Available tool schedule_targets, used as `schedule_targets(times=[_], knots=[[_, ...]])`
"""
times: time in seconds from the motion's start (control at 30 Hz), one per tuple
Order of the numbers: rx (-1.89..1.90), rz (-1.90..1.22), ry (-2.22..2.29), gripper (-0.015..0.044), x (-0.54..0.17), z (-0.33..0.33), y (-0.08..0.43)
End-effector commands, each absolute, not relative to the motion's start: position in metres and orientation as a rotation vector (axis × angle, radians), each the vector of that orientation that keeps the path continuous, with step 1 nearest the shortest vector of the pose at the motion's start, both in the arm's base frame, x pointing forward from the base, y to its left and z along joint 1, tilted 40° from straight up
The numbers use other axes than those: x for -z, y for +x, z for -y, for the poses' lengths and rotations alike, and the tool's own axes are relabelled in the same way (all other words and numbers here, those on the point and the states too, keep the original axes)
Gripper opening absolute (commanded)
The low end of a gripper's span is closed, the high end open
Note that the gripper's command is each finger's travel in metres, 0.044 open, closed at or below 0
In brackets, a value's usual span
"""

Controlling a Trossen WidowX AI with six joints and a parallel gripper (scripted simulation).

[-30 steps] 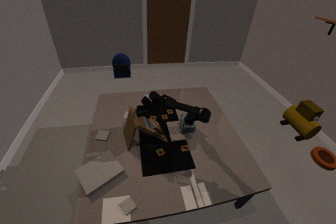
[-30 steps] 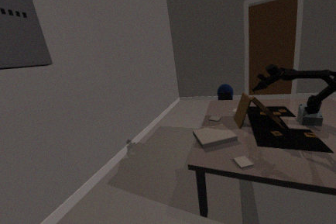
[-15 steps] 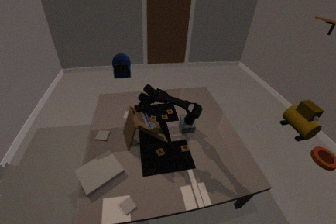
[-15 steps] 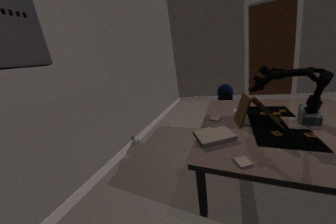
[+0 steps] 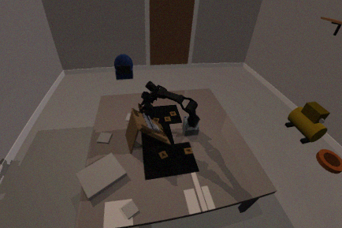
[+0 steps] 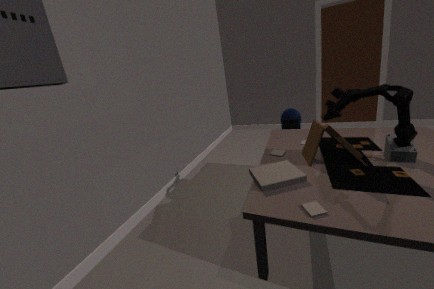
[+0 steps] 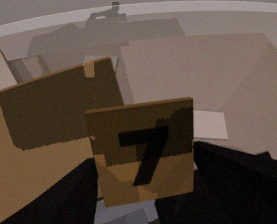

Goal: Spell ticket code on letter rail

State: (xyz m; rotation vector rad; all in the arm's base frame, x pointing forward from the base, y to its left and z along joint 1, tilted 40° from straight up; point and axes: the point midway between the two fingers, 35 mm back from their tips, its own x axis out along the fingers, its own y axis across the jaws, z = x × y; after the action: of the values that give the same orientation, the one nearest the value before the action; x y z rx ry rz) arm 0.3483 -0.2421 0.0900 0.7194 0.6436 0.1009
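My gripper (image 5: 144,100) (image 6: 330,109) (image 7: 145,157) is shut on a tan letter tile printed "7" (image 7: 141,152). It holds the tile in the air above the top of the slanted tan board (image 5: 134,128) (image 6: 313,143) (image 7: 34,165). The rail (image 5: 152,123) runs as a pale strip down the board's sloping face. Several more tan tiles lie on the black mat (image 5: 173,166) (image 6: 370,178): three behind the board (image 5: 167,118) (image 5: 173,113) and two in front (image 5: 163,155) (image 5: 187,151). A small white card (image 5: 128,116) (image 7: 209,125) lies beside the board; I cannot read its print.
The arm's base (image 5: 191,128) (image 6: 400,152) stands at the mat's right. A flat grey box (image 5: 101,173) (image 6: 277,174), small grey pads (image 5: 104,137) (image 5: 129,209) and white sheets (image 5: 198,199) lie on the front of the table. A blue object (image 5: 124,66) stands on the floor behind.
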Motion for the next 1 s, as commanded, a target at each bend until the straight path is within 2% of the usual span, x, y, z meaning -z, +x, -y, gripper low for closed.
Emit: schedule_targets(times=[0.0, 0.7, 0.97], knots=[[-0.134, -0.640, 0.701, 0.0000, -0.069, 0.253, 0.341], [-0.262, -0.542, 0.612, 0.0000, 0.027, 0.282, 0.293], [-0.263, -0.543, 0.610, 0.0000, 0.037, 0.275, 0.310]])
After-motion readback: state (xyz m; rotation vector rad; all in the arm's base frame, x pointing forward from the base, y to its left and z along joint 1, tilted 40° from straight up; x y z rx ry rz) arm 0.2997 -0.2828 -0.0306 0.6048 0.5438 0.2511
